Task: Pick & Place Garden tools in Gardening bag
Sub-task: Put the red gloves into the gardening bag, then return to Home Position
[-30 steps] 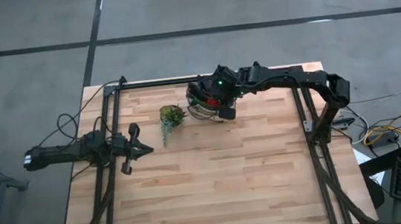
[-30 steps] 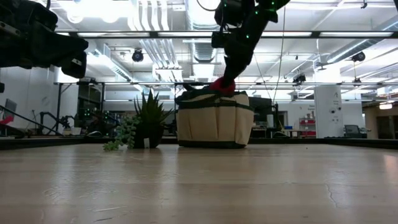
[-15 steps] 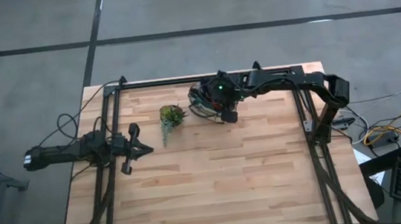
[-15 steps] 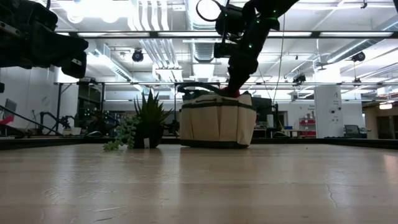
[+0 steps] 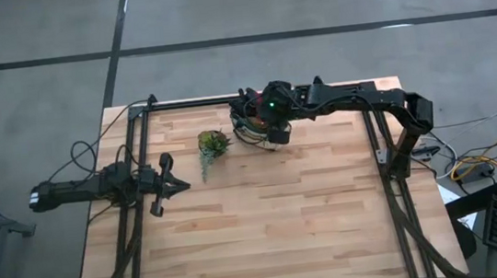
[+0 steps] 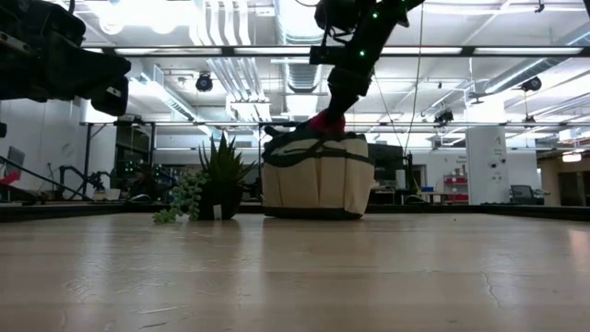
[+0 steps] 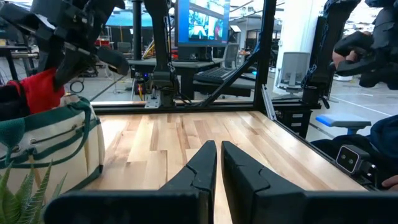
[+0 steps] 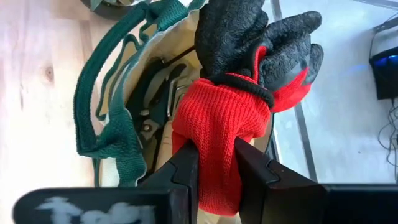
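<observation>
My right gripper (image 8: 214,171) hangs over the mouth of the tan gardening bag with green trim (image 6: 318,180), at the table's far middle (image 5: 246,134), and is shut on the black-and-red gloves (image 8: 249,68). Dark tools (image 8: 158,87) lie inside the bag. The bag stands on its base on the table. My left gripper (image 5: 179,185) waits at the table's left side, shut and empty (image 7: 217,163). My right gripper pinches the gloves' red knitted cuff (image 8: 214,134) between its two fingers (image 8: 186,165). The fingers come from above, pointing down. The gloves' black palm end (image 8: 236,31) lies bunched beyond the fingertips, over the bag's mouth. Whether it rests on the bag's rim I cannot tell.
A small green potted plant (image 5: 213,144) stands just left of the bag (image 6: 217,180). The black frame rails (image 5: 226,99) run along the far edge and both sides of the table. The wooden top (image 5: 266,220) lies bare toward the near edge.
My right gripper has dipped with the gloves into the bag's mouth, then risen again and gone a little toward the table's far left. It has stayed shut on the gloves. The bag has shifted slightly right and back.
</observation>
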`<state>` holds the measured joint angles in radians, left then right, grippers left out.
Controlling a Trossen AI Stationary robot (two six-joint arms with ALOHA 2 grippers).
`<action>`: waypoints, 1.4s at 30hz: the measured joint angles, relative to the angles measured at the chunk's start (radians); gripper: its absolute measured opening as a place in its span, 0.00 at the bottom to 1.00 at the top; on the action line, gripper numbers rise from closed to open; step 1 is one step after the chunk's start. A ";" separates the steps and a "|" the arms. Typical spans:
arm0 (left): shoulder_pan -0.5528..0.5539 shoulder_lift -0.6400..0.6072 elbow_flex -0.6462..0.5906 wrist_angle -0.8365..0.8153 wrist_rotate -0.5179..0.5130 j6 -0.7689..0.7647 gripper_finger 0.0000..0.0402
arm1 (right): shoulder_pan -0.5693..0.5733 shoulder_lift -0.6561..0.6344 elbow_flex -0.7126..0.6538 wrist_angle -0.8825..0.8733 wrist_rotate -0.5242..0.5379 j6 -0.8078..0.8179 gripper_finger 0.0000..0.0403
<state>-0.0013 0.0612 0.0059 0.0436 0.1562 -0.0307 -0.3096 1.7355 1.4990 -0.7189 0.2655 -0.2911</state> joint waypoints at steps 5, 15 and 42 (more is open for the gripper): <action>0.000 0.000 0.000 0.000 0.000 0.000 0.07 | 0.003 0.000 -0.030 0.001 -0.008 0.006 0.16; 0.000 0.000 0.000 0.000 0.000 0.000 0.07 | 0.004 -0.001 -0.104 0.003 -0.179 0.030 0.16; 0.000 0.000 0.000 0.000 0.000 0.000 0.07 | 0.004 -0.001 -0.123 -0.010 -0.525 0.119 0.48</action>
<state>-0.0013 0.0612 0.0059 0.0437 0.1562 -0.0307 -0.3058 1.7344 1.3758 -0.7284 -0.2596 -0.1721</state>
